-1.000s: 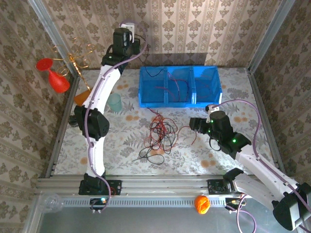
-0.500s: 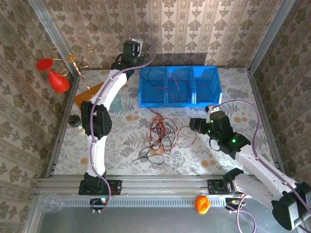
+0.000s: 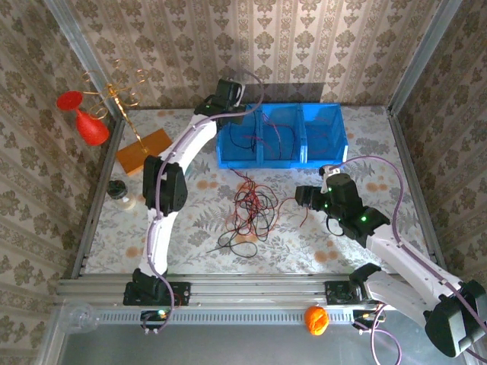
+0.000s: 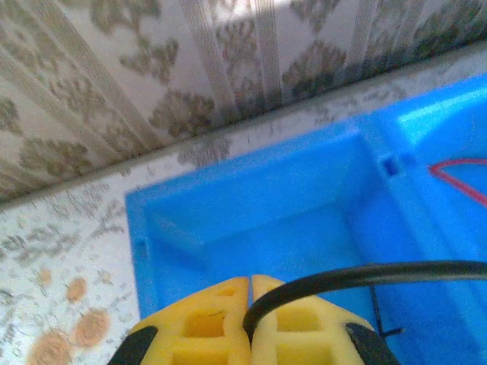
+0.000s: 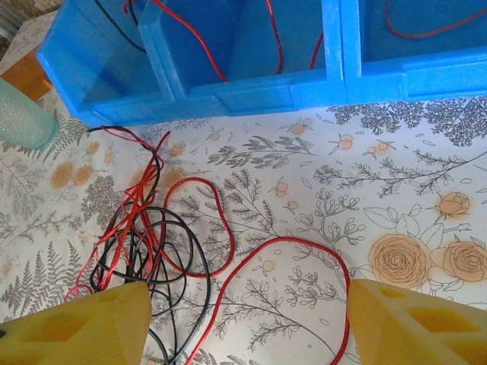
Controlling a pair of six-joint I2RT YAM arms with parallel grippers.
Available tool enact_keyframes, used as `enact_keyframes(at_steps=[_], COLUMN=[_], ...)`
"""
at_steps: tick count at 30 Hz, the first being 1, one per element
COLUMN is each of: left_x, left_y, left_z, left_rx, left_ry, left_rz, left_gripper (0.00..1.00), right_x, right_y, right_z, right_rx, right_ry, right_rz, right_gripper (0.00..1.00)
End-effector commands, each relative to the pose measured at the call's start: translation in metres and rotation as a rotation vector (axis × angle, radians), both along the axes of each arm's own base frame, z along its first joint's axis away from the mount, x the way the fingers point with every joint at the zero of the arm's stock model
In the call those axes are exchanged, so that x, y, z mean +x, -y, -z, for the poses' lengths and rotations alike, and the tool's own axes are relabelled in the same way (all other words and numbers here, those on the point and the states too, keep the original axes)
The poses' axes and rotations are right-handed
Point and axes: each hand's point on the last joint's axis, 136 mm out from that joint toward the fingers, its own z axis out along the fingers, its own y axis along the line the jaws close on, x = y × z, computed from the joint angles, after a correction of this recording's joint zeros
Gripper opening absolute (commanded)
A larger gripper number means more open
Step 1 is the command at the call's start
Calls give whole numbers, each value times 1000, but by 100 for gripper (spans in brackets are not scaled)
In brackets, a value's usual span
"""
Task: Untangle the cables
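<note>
Top view: bright, even, diffuse light. Shadows are soft, with the darkest band on the patterned back wall (image 3: pixel 304 87) above the blue plastic three-compartment bin (image 3: pixel 319 160). Left wrist: whole frame soft and smeared, glare on the upper wall and the bin rim. The thin black cable (image 4: pixel 365 274) pinched in the left gripper (image 4: pixel 249 283) reads clearest. Right wrist: flowered table cover (image 5: pixel 396 175) crisp. The right gripper (image 5: pixel 243 293) is spread wide, its yellow fingertips (image 5: pixel 84 323) defocused.

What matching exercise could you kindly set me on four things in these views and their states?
Column one:
1 left tool
2 right tool
3 tangle of cables
4 blue bin

Column two:
A open
B red and black, heaped loosely
C shut on a black cable
D three compartments

Pairs: 1-C, 2-A, 3-B, 4-D.
</note>
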Motion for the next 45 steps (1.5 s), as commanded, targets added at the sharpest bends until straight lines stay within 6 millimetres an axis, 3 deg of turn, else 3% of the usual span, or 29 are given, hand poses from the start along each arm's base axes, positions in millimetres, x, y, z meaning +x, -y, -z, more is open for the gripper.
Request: enact_keyframes(at_steps=[1,4,5,7,8,12,16,18,23,26,28,30,31,34,39,45], left_x=[-6,-7,-8,-10,-4,-3,-5,-8,-22,-34,-55,-77,-89,-133,-205,-282], left_y=[-10,-16,-16,-16,-30,-35,-34,-30,-13,-14,2,4,6,0,-13,-17], left_z=[19,30,32,35,34,23,4,-7,-35,-50,-66,-73,-87,-83,-48,23], left_rx=[-37,-58,-63,-63,-65,-53,-75,-95,-135,-138,-159,-181,-210,-253,-333,-385], left_ry=[-94,-139,-152,-175,-181,-168,-158,-152,-165,-164,-159,-148,-105,-73,-101,-231], left_rz=[-41,-73,-72,-83,-107,-114,-94,-72,7,19,61,77,91,95,91,120], left_gripper=[0,0,4,20,21,47,54,62,65,63,61,61,61,62,62,61], right_x=[1,1,1,2,2,2,1,0,-4,-8,-11,-14,-17,-23,-32,-28], right_y=[-2,-2,-2,-3,-4,-4,-4,-3,-2,-3,-5,-8,-11,-22,-50,-87], right_z=[-4,-5,-5,-6,-6,-7,-8,-10,-21,-26,-27,-25,-22,-16,0,23], right_rx=[12,14,15,18,17,19,22,21,32,44,46,40,30,12,-17,18], right_ry=[16,17,17,14,11,14,12,13,26,27,16,-9,-27,-74,-155,-237], right_rz=[-8,-10,-12,-17,-17,-17,-18,-19,-20,-24,-40,-58,-75,-131,-225,-269], right_gripper=[70,70,70,70,70,70,69,69,67,63,61,58,56,48,35,32])
